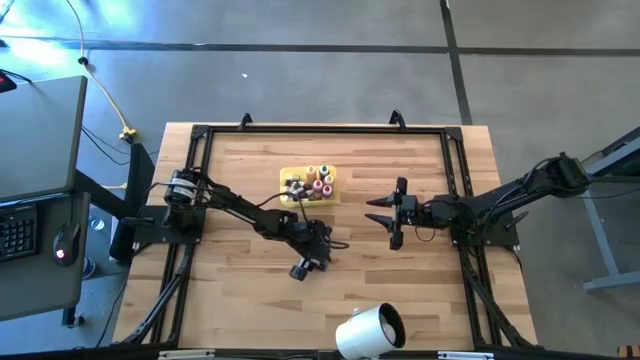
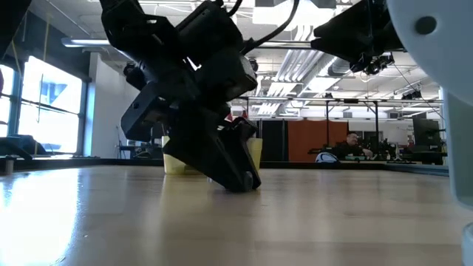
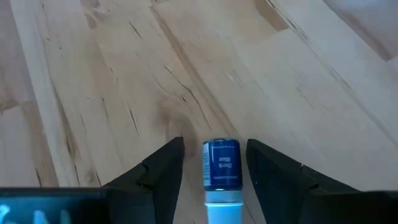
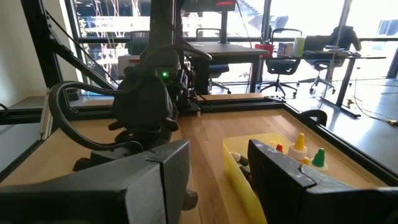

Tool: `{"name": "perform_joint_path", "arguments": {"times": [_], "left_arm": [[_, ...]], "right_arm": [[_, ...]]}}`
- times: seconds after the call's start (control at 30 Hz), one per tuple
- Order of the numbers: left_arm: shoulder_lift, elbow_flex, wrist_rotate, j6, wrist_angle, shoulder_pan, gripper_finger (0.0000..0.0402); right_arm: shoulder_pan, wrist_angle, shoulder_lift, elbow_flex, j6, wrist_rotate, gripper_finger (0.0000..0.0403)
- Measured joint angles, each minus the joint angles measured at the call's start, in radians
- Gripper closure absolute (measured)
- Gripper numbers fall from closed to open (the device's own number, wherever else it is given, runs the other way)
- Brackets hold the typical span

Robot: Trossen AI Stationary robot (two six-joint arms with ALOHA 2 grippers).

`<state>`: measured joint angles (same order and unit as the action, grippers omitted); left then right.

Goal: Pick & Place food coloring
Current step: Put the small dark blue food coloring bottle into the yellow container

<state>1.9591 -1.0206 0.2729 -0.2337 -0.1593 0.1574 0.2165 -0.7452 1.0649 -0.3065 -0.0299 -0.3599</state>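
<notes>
Item: small blue-labelled food coloring bottle [image 3: 222, 171], lying on the wooden table [image 1: 250, 300] below centre of the high view, between the left gripper's [image 1: 304, 268] open fingers, ungripped. Step: grasping or releasing, uncertain. Yellow plastic tray [image 1: 332, 192] upper centre. Right gripper [image 1: 385, 218] waits open, centre-right.

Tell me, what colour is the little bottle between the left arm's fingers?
Blue bottle, clearest in left wrist view.

Between my left end effector's [image 3: 211, 171] fingers lies a small bottle [image 3: 221, 165] whose blue label seems to read "Deep Blue".
</notes>
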Motion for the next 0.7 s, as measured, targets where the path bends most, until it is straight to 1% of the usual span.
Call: {"name": "perform_joint_path", "arguments": {"times": [0.1,0.33,0.43,0.53,0.6,0.7], "left_arm": [[0.0,0.0,-0.002,0.02,0.0,0.0,0.0239],[0.002,0.0,-0.016,0.104,-0.005,0.0,0.0304],[-0.007,0.0,-0.026,0.134,0.003,0.0,0.0323],[-0.033,0.005,-0.033,0.132,0.03,0.0,0.0331],[-0.061,0.006,-0.063,0.126,0.05,0.0,0.0329],[-0.127,0.005,-0.16,0.098,0.126,0.0,0.0323]], "right_arm": [[0.0,0.0,0.0,0.0,0.0,0.0,0.0247],[0.0,0.0,0.0,0.0,0.0,0.0,0.0247],[0.0,0.0,0.0,0.0,0.0,0.0,0.0247],[0.0,0.0,0.0,0.0,0.0,0.0,0.0247],[0.0,0.001,0.0,0.0,0.0,0.0,0.0247],[0.0,0.001,0.0,0.0,0.0,0.0,0.0247]]}}
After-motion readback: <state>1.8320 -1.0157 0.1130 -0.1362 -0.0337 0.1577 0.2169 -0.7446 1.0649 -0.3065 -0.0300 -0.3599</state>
